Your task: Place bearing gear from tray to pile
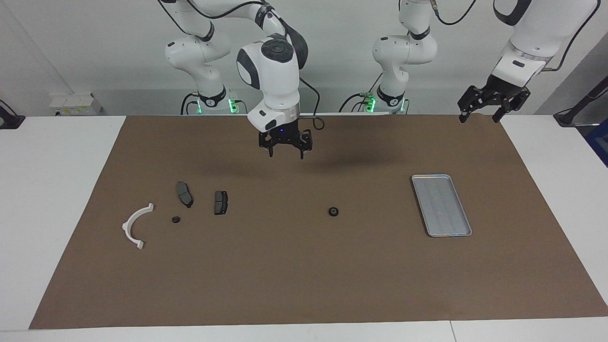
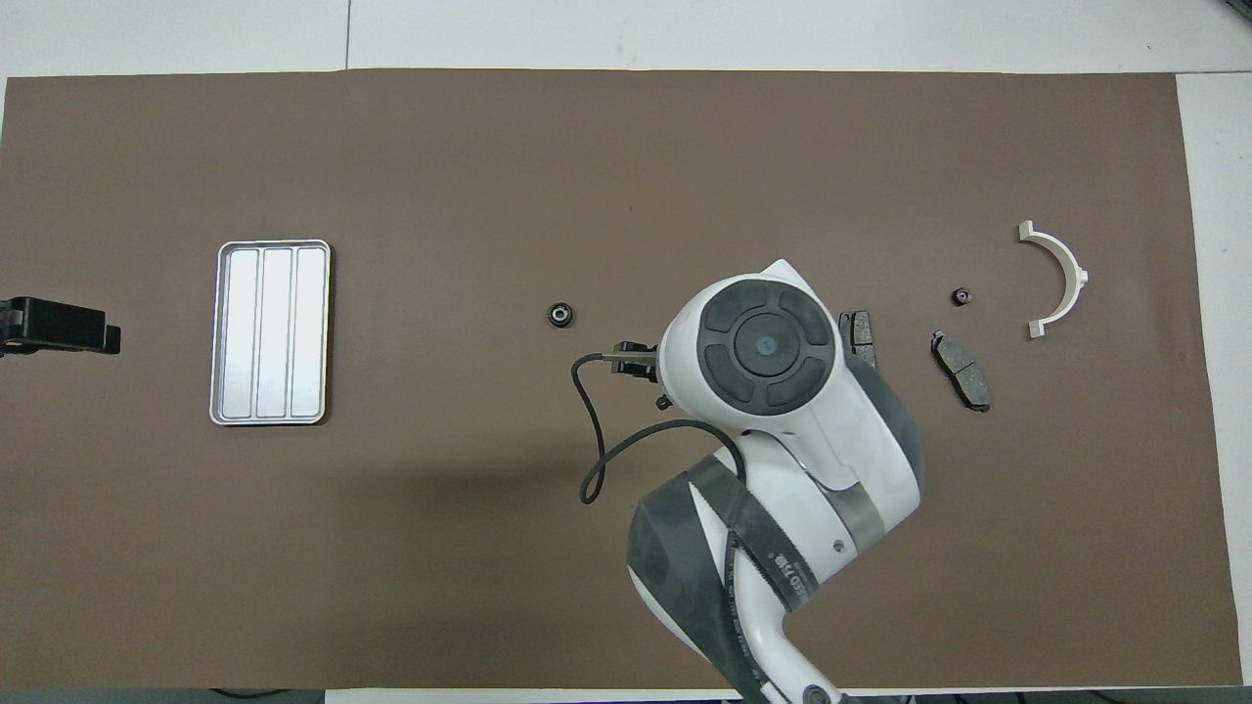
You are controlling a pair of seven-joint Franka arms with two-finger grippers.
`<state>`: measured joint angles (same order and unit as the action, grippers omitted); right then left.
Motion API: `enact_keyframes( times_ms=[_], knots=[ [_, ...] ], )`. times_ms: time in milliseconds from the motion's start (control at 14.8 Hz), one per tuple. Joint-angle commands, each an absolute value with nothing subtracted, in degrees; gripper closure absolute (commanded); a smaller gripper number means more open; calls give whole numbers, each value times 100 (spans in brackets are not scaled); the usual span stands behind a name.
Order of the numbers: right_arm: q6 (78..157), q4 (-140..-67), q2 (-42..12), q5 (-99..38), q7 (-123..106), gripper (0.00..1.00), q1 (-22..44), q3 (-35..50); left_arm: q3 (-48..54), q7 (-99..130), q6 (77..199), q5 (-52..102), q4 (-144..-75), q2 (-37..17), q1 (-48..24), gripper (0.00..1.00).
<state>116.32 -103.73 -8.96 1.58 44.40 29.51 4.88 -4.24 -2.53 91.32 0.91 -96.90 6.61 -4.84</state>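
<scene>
The silver tray (image 1: 441, 205) (image 2: 271, 332) lies bare at the left arm's end of the mat. A small black bearing gear (image 1: 334, 211) (image 2: 559, 314) sits on the mat between the tray and the pile. The pile holds a white half-ring (image 1: 137, 225) (image 2: 1056, 279), two dark brake pads (image 1: 184, 194) (image 1: 220, 202) and a second small bearing gear (image 1: 175, 219) (image 2: 962, 295). My right gripper (image 1: 286, 154) hangs open and empty over the middle of the mat, mostly hidden under its own arm in the overhead view. My left gripper (image 1: 479, 117) waits open over the mat's edge.
A brown mat (image 1: 304, 275) covers the white table. The right arm's bulk (image 2: 773, 391) and its looping black cable (image 2: 597, 460) hang over the mat's middle.
</scene>
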Motion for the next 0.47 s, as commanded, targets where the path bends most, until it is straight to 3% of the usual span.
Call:
enact_keyframes(
  times_ms=[0, 406],
  knots=[
    [11707, -9924, -1387, 255, 4789, 0, 3119, 492, -404, -299, 9061, 79, -9615, 659, -457, 0],
    [12313, -9757, -1942, 272, 5124, 0, 3226, 483, -404, -273, 9044, 97, -9686, 694, -457, 0]
  ],
)
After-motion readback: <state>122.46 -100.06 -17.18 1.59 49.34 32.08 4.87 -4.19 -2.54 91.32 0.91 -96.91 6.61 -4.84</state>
